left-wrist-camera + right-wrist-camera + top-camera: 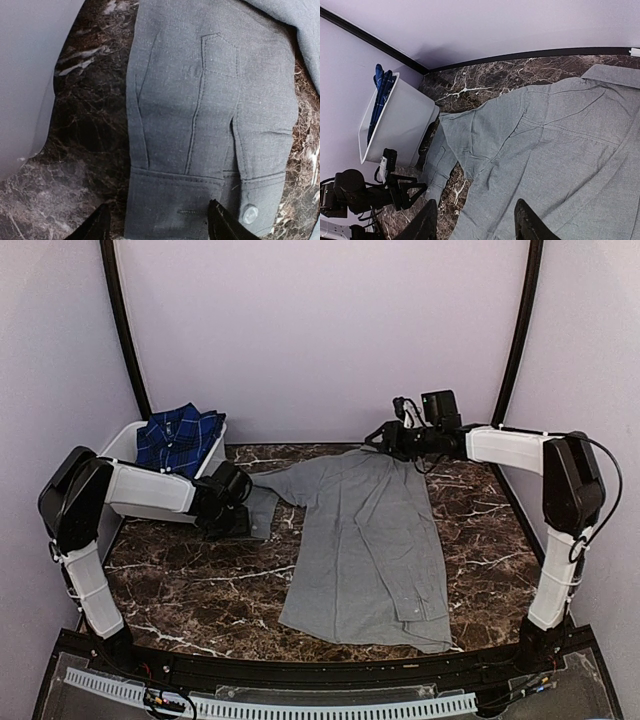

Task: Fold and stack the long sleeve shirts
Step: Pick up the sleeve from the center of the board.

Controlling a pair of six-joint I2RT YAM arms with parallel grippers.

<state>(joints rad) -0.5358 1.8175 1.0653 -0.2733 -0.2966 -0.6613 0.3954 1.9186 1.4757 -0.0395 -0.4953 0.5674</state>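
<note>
Grey cloth fills the middle of the overhead view: the grey shirt [365,550] lies spread on the dark marble table [190,590], collar toward the top of the frame, hem toward the bottom, one sleeve stretched to the left. The plaid shirt [180,435] sits bundled in the white tub [125,440] at upper left, not yet folded. The left gripper [240,505] hangs low over the cuff at the sleeve's end; the right gripper [385,440] is at the collar edge near the top centre. Whether the left one touches cloth cannot be told from here; the right one is well above it.

From the left wrist, the cuff [180,205] fills the lower half of the frame, with a pale button [249,214] at lower right and the tub wall at the left edge. The two dark fingertips stand apart, one left of the cuff and the other over its middle, jaws open, holding nothing.

From the right wrist, the shirt's shoulder and back stretch across the right half, the tub and plaid cloth at left. Its fingertips at the bottom edge stand apart with only flat cloth seen between them, so it appears open and empty.

I judge the fabric light, limp and prone to wrinkle; it will drape and drag. The doubled cuff and the collar are the stiffest places to pinch.
</note>
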